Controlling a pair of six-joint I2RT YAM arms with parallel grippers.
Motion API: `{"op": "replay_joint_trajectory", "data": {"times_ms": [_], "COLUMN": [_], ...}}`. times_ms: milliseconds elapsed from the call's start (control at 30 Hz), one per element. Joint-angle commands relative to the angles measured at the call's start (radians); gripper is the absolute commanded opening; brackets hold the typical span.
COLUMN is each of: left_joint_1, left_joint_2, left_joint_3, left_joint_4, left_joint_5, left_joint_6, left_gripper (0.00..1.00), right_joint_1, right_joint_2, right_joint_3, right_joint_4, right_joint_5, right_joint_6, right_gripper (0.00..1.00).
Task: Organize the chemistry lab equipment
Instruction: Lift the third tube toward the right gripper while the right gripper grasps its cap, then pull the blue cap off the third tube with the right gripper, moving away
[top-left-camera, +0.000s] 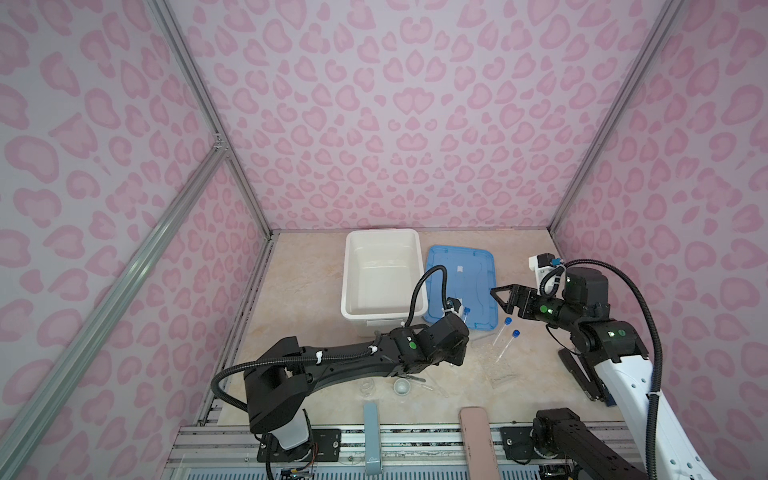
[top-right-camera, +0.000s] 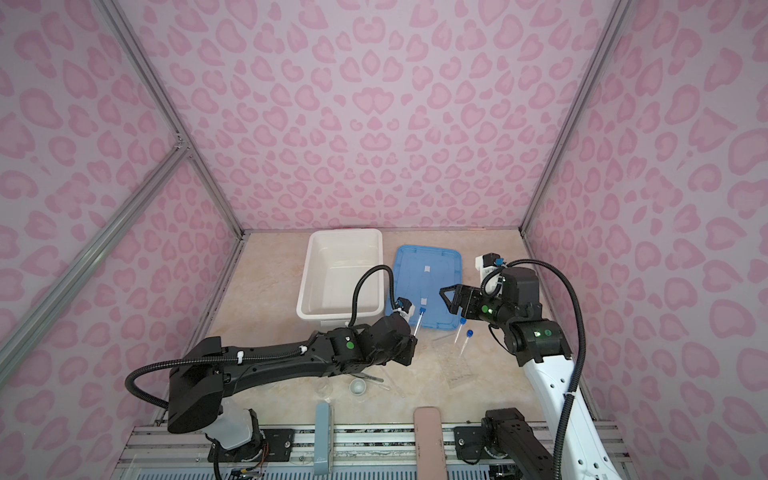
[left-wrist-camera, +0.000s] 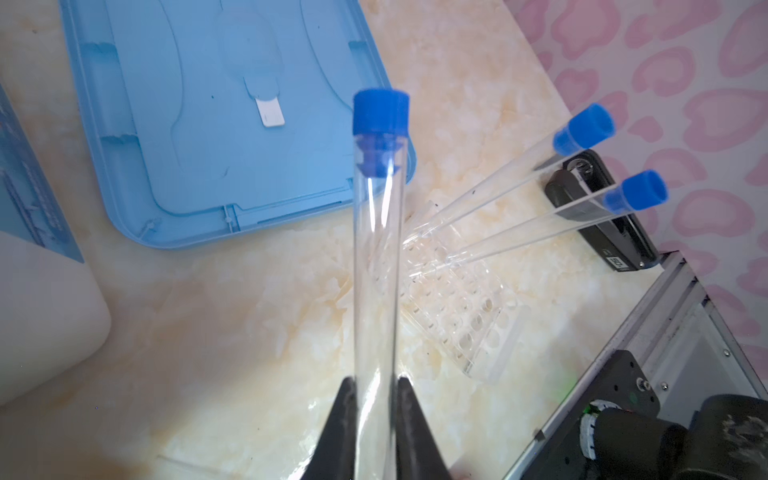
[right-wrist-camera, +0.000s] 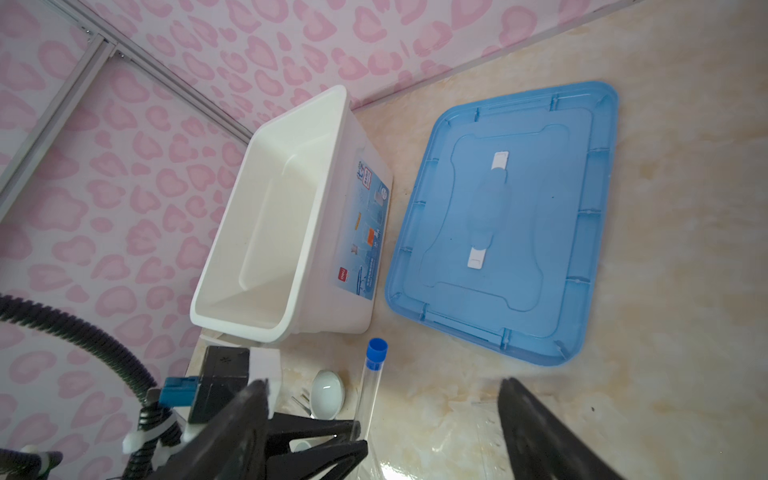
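Note:
My left gripper (left-wrist-camera: 376, 386) is shut on the lower part of a long clear blue-capped tube (left-wrist-camera: 377, 232). In both top views this tube (top-left-camera: 466, 315) (top-right-camera: 420, 316) rises at a tilt by the blue lid's near corner. Two more blue-capped tubes (top-left-camera: 508, 321) (top-left-camera: 516, 333) stand slanted in a clear rack (top-left-camera: 494, 361) (left-wrist-camera: 457, 307). My right gripper (top-left-camera: 500, 301) (right-wrist-camera: 380, 388) hangs open and empty above the lid's right edge, apart from the tubes. A white round dish (top-left-camera: 402, 386) (right-wrist-camera: 328, 392), metal tweezers (top-left-camera: 415, 378) and a tiny glass cup (top-left-camera: 366, 386) lie under the left arm.
The open white tub (top-left-camera: 384, 236) stands at the back, with its blue lid (top-left-camera: 461, 270) flat on the table beside it. A black stapler-like object (top-left-camera: 577, 374) lies at the right wall. A grey-blue bar (top-left-camera: 371, 436) and a pink bar (top-left-camera: 478, 440) cross the front edge.

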Motion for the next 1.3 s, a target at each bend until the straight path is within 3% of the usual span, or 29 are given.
{"op": "replay_joint_trajectory", "data": {"times_ms": [0,300,700,1267], "left_joint_1": [-0.011,-0.035,-0.046,-0.049], "left_joint_2": [-0.061,-0.137,-0.128,-0.106], "left_joint_3": [-0.055,-0.133,-0.140,-0.132], "left_joint_4": [0.179,0.309,0.308,0.279], "left_joint_5": [-0.049,-0.056,-0.069,-0.082], "left_joint_6": [0.070,0.108,0.127,0.143], "left_gripper": [0.13,0.13,0.13,0.15], "right_joint_1": [0.059,0.221,0.230,0.230], "right_joint_2": [0.025,0.106,0.117,0.108], "right_joint_3": [0.006,-0.020,-0.032,-0.052], "right_joint_4": [0.002,0.106,0.084,0.063], "right_joint_5": [-0.028,0.033,0.011,-0.014], "right_joint_6": [0.003,0.061,0.060,0.054], "right_gripper": [0.84,0.73,0.40,0.15]}}
